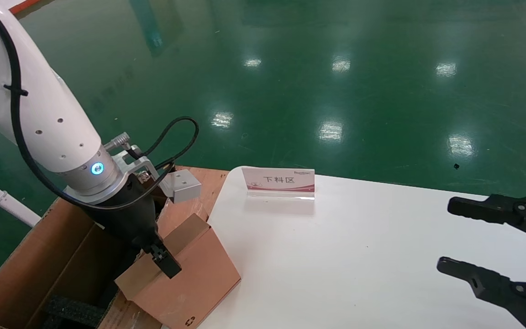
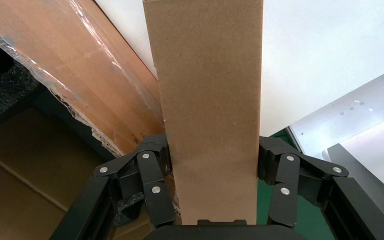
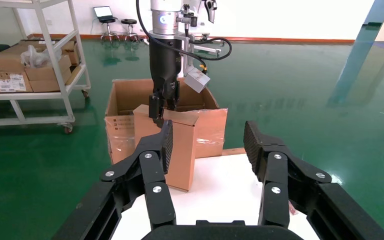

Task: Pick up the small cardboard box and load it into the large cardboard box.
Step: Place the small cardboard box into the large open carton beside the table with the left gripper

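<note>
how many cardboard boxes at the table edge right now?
2. Small orange-brown cardboard box, gripped by the left gripper at the white table edge. Large brown corrugated carton just beside the table. Right gripper idle.

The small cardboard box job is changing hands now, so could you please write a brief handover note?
Left gripper: shut on the small cardboard box, gripping its top edge at the white table edge, beside the large cardboard box.
Right gripper: open, idle over the table's right side.
Done: box grasped.
Left: carry it over the carton opening, lower it inside, release.
</note>
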Motion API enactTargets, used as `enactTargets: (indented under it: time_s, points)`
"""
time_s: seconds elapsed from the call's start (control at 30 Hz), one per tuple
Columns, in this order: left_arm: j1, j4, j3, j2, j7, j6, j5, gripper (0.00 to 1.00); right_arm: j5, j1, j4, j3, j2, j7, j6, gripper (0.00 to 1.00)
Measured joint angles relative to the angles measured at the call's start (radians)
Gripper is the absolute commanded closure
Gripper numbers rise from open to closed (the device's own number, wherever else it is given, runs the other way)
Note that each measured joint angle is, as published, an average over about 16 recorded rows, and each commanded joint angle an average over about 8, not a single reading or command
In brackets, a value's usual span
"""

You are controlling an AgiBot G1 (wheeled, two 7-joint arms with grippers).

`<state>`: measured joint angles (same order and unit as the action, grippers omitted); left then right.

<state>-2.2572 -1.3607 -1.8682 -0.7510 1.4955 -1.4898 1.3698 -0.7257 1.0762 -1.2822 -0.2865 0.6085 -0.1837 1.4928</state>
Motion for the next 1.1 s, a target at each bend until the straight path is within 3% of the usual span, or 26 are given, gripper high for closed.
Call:
enactTargets:
  time_s: [0.67, 1.1]
  points:
    - [-0.028, 0.02, 0.007, 0.014, -0.021, -0.01, 0.004, 1.0, 0.0, 0.0, 0.0, 0.0, 0.0, 0.0, 0.0, 0.0]
    - [-0.248, 0.115, 0.053, 0.09, -0.162, -0.075, -0.006, 1.0, 0.0, 0.001, 0.001, -0.001, 0.0, 0.001, 0.0, 0.0]
